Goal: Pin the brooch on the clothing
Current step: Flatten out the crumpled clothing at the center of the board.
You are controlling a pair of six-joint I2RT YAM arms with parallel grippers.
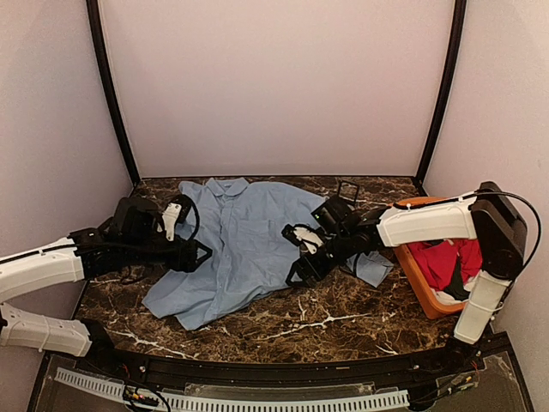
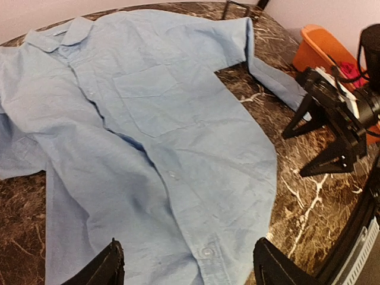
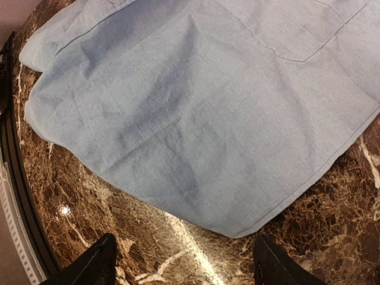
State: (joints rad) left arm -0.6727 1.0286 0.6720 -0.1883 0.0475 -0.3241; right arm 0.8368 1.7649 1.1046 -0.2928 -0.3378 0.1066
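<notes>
The clothing, a light blue button-up shirt (image 1: 249, 236), lies spread flat on the dark marble table (image 1: 343, 322), collar towards the back. My left gripper (image 1: 196, 255) hovers over the shirt's left side. In the left wrist view it (image 2: 190, 264) stands open above the button placket (image 2: 205, 252), with nothing between its fingers. My right gripper (image 1: 302, 268) is at the shirt's right edge. The right wrist view shows it (image 3: 184, 261) open over bare marble just off the shirt's hem (image 3: 237, 228). The brooch is not in view.
An orange basket (image 1: 418, 279) holding a red garment (image 1: 446, 262) stands at the right edge of the table. A small black frame (image 1: 347, 189) stands at the back behind the shirt's sleeve. Walls close in the table at the back and sides.
</notes>
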